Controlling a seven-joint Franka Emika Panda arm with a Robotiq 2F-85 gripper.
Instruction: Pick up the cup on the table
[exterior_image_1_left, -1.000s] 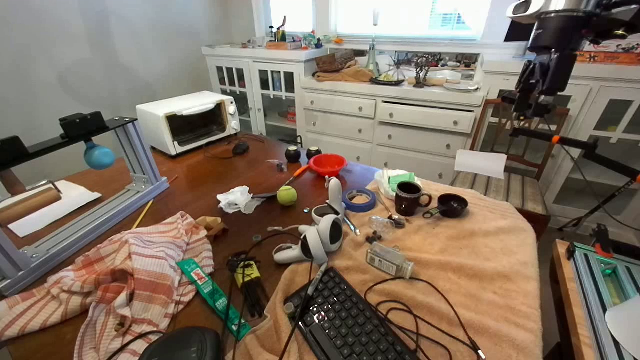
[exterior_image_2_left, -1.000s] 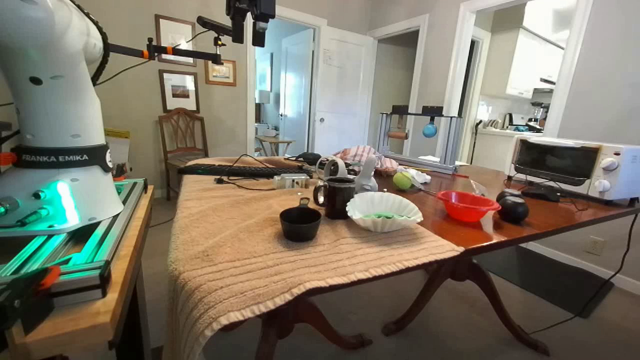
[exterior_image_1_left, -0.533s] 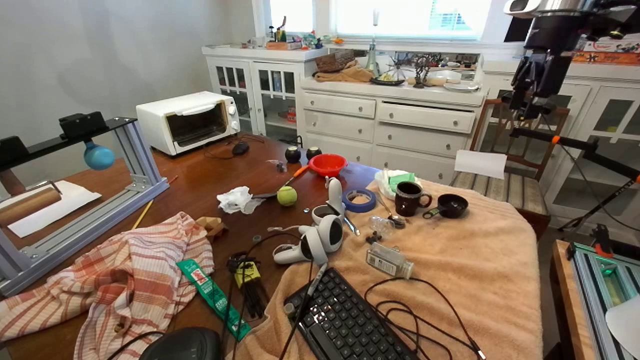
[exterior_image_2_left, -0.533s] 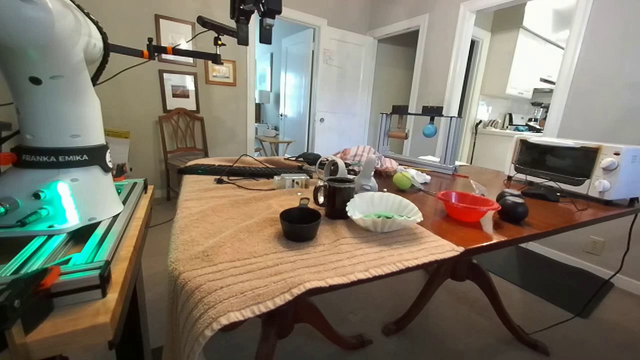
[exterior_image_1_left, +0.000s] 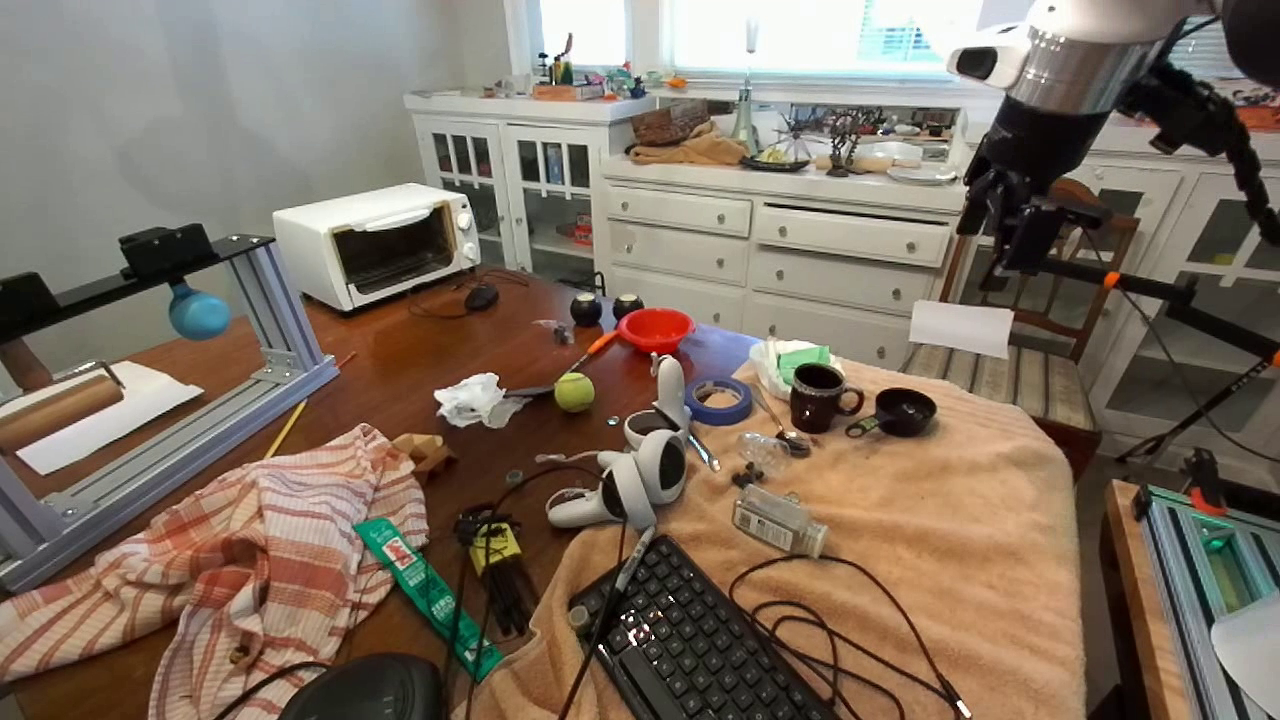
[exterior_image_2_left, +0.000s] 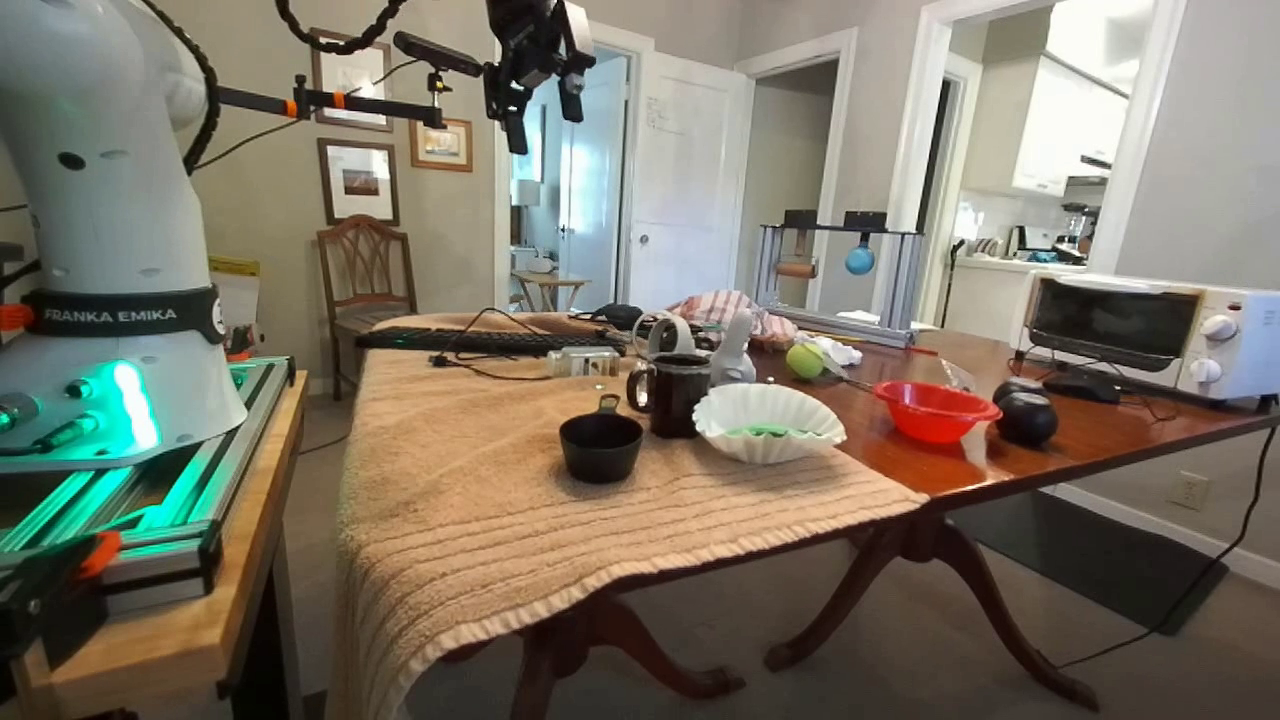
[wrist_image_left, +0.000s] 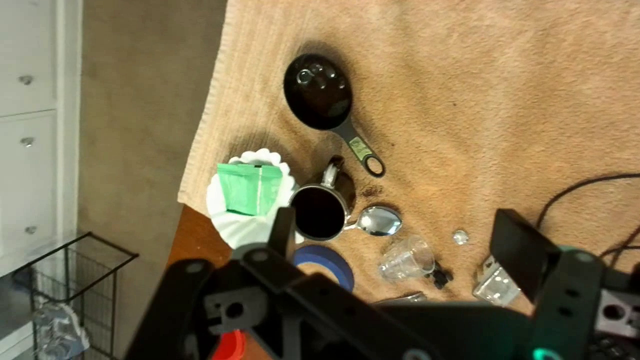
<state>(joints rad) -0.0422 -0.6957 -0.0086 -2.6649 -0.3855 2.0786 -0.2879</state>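
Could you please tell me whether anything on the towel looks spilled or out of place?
Dark brown specks lie on the tan towel beside the mug, perhaps spilled. The clear plastic cup looks toppled onto its side, unlike the upright mug.

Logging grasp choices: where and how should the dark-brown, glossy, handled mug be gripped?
Probably the rim of the mug, pinched across its wall from above, opposite the white fluted paper filter: the mug stands upright, mouth uncovered, with the filter close beside it.
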